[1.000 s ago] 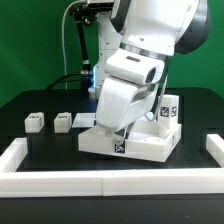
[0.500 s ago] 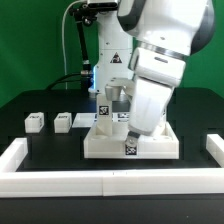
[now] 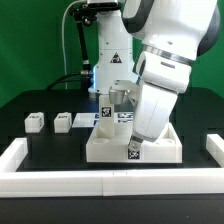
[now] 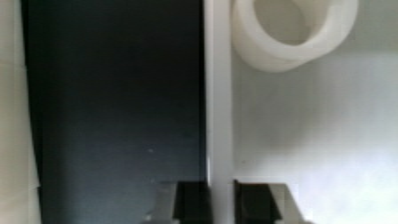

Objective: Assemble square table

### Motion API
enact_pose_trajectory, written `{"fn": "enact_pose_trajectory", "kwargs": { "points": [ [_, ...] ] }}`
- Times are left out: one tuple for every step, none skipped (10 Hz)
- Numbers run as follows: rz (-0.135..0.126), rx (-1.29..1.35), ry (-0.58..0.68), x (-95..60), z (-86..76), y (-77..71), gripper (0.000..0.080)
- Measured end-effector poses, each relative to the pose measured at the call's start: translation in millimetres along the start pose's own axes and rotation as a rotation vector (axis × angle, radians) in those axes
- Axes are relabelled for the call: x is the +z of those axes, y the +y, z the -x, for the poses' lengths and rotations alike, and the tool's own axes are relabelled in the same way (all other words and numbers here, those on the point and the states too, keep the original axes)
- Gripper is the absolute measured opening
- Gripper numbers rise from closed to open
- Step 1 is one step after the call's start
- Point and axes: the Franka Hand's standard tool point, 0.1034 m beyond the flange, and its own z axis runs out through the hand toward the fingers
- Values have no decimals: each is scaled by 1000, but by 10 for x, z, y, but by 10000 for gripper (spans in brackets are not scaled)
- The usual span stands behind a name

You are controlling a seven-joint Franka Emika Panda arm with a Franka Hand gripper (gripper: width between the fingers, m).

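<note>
Your tool (image 4: 219, 203) is pinched shut on the square tabletop's (image 3: 108, 150) raised rim; the slab sits directly beneath it; loose legs (image 3: 36, 121) lie toward the exterior view's left.

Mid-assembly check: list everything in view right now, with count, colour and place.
table slab: one, white, centre of the table, tag on its front edge; the wrist view shows a round hole in it
small legs: two, white, loose on the exterior view's left of the slab
upright block: one, greyish white, at the slab's rear edge; perhaps another leg, cannot tell
marker board: one, white, flat, behind the slab
border rail: one, white, along the front and both sides
table: one, black, under everything
stand: one, black and white, with a cable, at the back
arm: one, white, over the slab
jaws: shut on the slab's thin rim
</note>
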Motion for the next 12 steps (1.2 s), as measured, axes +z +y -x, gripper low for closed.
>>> {"fn": "enact_pose_trajectory", "kwargs": {
  "points": [
    [-9,-15,-4,-4,-113,36,63],
    [-6,-37,-8,-22,-221,109,63],
    [-4,-59,-16,-25,-310,161,63],
    [-9,-102,-42,-23,-395,198,63],
    [-5,-102,-41,-28,-397,220,63],
    [-7,-95,-41,-18,-376,219,63],
    [-7,-92,-42,-18,-374,219,63],
    [-7,-90,-42,-16,-369,220,63],
    [-9,-73,-43,-24,-386,220,63],
    [-13,-54,-42,-56,-462,234,63],
    [-16,-59,-44,-91,-523,281,63],
    [-17,-60,-47,-120,-555,336,63]
  ]
}}
